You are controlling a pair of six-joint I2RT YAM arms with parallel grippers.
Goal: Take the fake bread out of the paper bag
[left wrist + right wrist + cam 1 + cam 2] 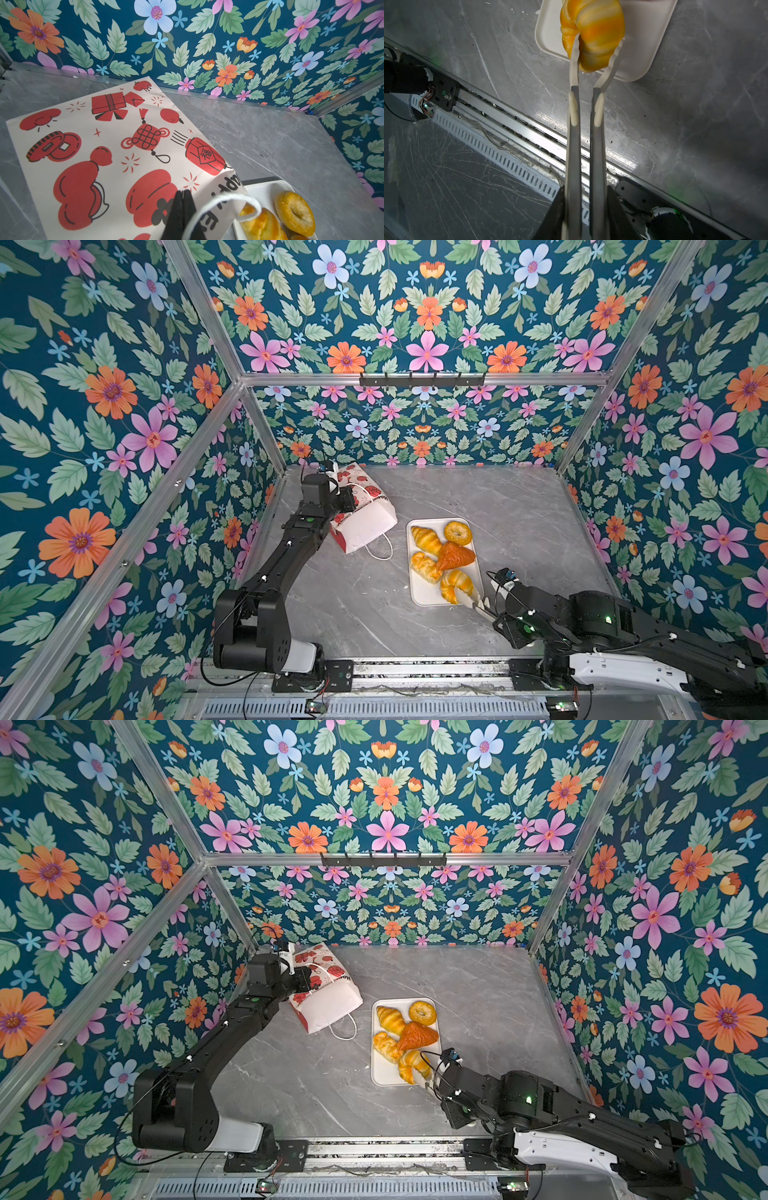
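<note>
Left hand [182, 207] pinched shut on paper bag [104, 155] — right hand [584, 203] clamps tongs [574, 145] gripping croissant [596, 25] at tray [643, 41] corner.

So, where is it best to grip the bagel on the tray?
Pinch the bagel ring from above, one tip in its hole, one outside its far right edge: it lies flat in the tray corner, and the triangular pastry lies close on its near side.
</note>
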